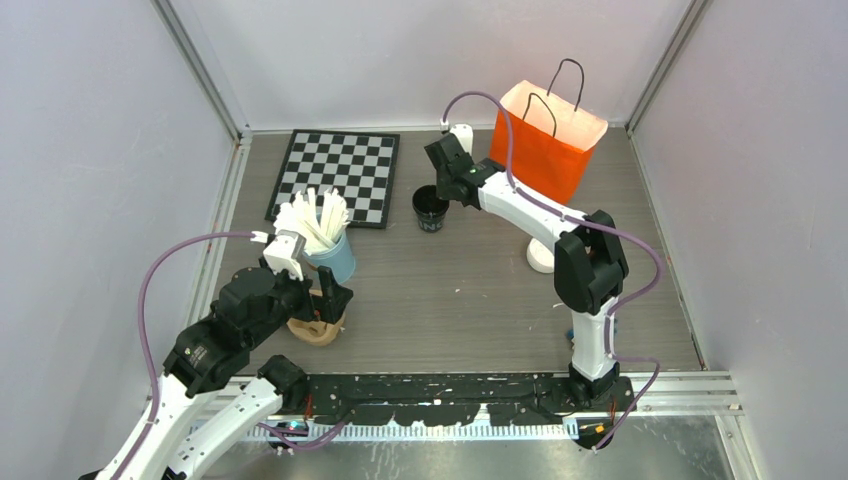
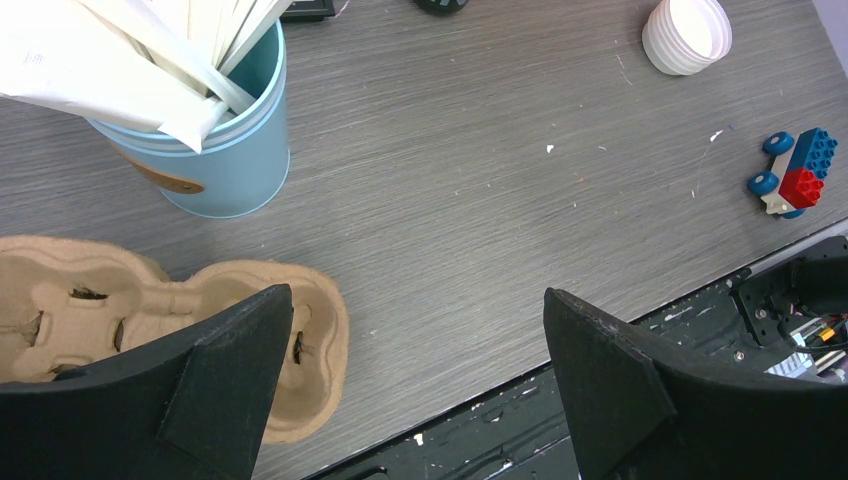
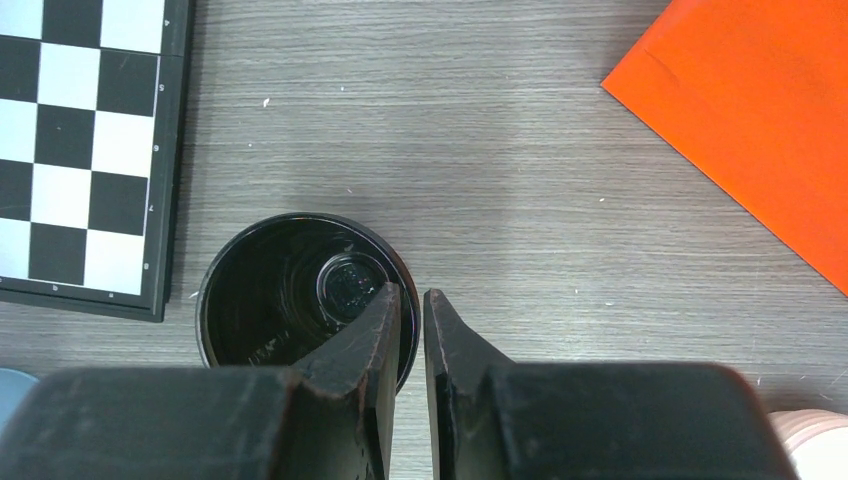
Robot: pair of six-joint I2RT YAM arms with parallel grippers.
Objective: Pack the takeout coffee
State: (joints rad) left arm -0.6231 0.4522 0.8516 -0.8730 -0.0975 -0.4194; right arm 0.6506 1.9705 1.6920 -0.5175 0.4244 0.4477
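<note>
1. Now, overhead: the right gripper (image 1: 442, 185) sits at the small lidless black paper cup (image 1: 430, 212), which stands near the orange paper bag (image 1: 545, 150).
2. Left wrist: the left gripper (image 2: 415, 295) gapes wide, holding nothing, above the brown moulded-pulp carrier (image 2: 60, 300).
3. Right wrist: narrow jaws are at the cup's wall, not yet closed on it. Best to lift straight and keep it level.

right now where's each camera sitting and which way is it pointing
Top external: above and behind the bases, looking down at the table; left arm, right arm show.
Left wrist: on the left arm, looking down at the cup carrier; open left end effector shows.
Right wrist: looking straight down into the black cup; right end effector is at its rim, not yet closed on it.
Shared: top and right wrist both show that cup, chessboard, orange bag.
</note>
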